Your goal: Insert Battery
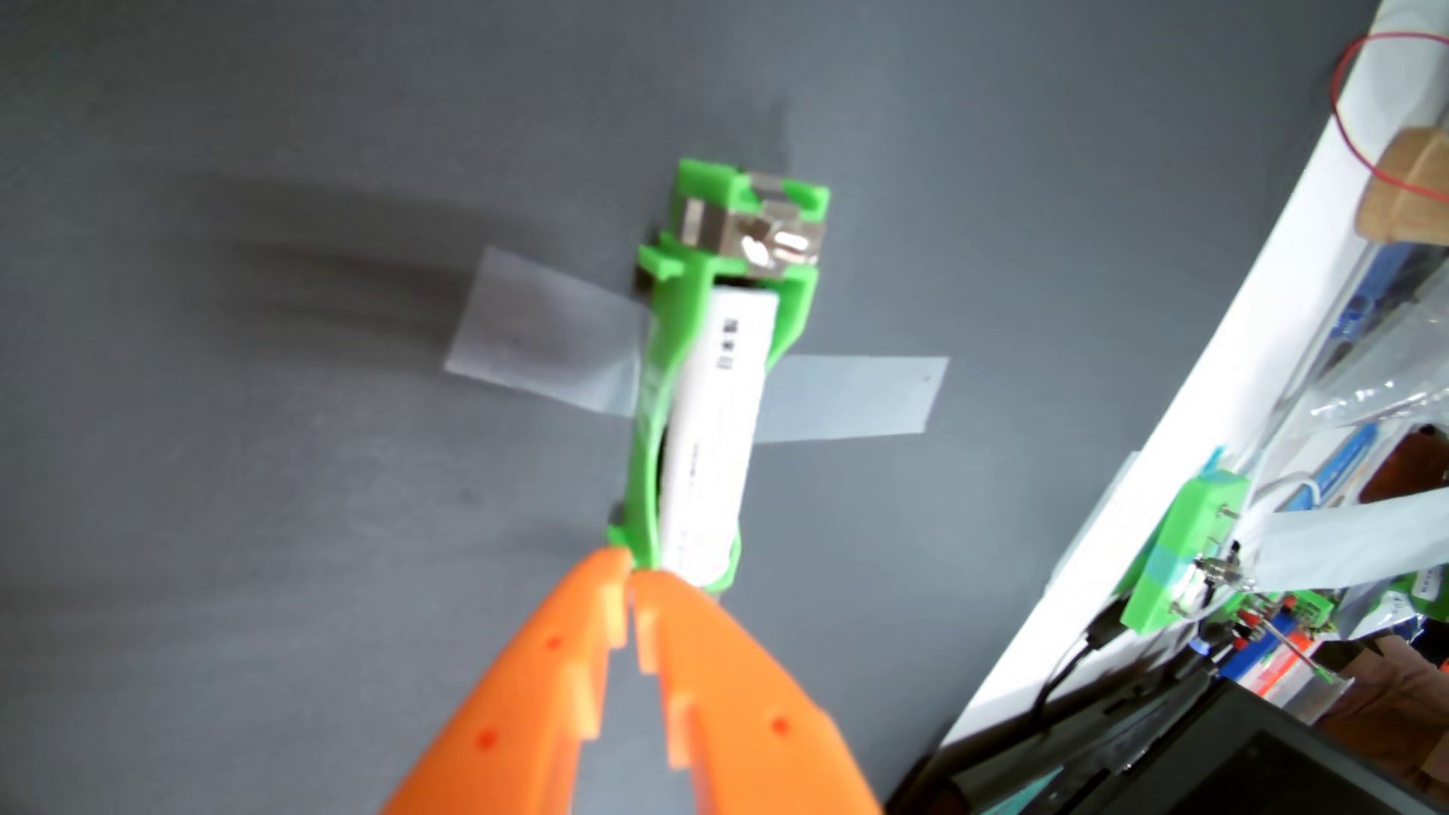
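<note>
End effector (630, 584): orange jaws brought together, tips all but meeting, nothing clamped between them. Tips sit at the near end of the green battery holder (651, 470), just beside or touching the battery's near end; contact is hard to call because the frame is soft.

White cylindrical battery (717, 439) lies lengthwise in the holder's cradle, far end up against the metal contact clip (753, 231). The near end looks to ride slightly high, so my read is mostly seated, final push-down possibly pending. Can't confirm from this angle.

Holder is fixed to the grey counter (274, 509) with clear tape strips (541, 349) on both sides, so it should take a push without sliding.

Handling, judged:
- battery is a rigid metal can in a smooth shrink sleeve, moderately dense for its size, slippery along its axis
- if it needs regripping, take it across the diameter mid-body, not at the ends
- for seating, closed tips pressing down on the near end make sense; the spring contact will push back
- sleeve is thin, so avoid scraping with the toothed jaw edges

Hidden or unclear:
- near end of battery and near contact are covered by the jaws
- label print unreadable
- right edge clutter past the counter is blurred, including a second green printed part (1176, 548) and wiring
</note>
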You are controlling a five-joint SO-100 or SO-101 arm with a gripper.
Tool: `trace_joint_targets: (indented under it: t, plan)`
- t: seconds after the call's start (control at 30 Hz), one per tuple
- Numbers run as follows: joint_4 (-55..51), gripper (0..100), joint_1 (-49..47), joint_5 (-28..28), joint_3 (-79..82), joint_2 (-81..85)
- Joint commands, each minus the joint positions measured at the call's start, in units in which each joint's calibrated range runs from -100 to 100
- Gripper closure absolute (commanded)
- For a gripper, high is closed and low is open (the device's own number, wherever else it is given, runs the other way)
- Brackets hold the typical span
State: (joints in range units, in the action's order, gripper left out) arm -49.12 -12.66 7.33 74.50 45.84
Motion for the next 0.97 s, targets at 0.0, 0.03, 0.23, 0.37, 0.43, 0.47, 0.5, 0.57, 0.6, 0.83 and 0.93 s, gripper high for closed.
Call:
trace_joint_targets:
  t: [0.0,0.03,0.23,0.37,0.43,0.47,0.5,0.57,0.6,0.83,0.93]
  plan:
    - [0.60,98,0.14,-1.31,0.64,2.05]
    - [0.60,98,0.14,-2.03,1.45,2.22]
    - [0.77,98,0.14,-3.47,3.07,2.39]
    - [0.69,98,0.26,-3.21,3.07,2.39]
    - [0.69,98,0.26,-3.16,3.07,2.39]
    - [0.69,98,0.26,-3.16,3.07,2.39]
    - [0.69,98,0.26,-3.16,3.07,2.39]
    - [0.69,98,0.50,-3.16,3.17,2.39]
    - [0.69,98,1.44,-3.16,3.17,2.39]
    - [0.35,99,9.12,-3.16,3.26,2.47]
    - [0.18,99,11.24,-3.16,3.26,2.47]
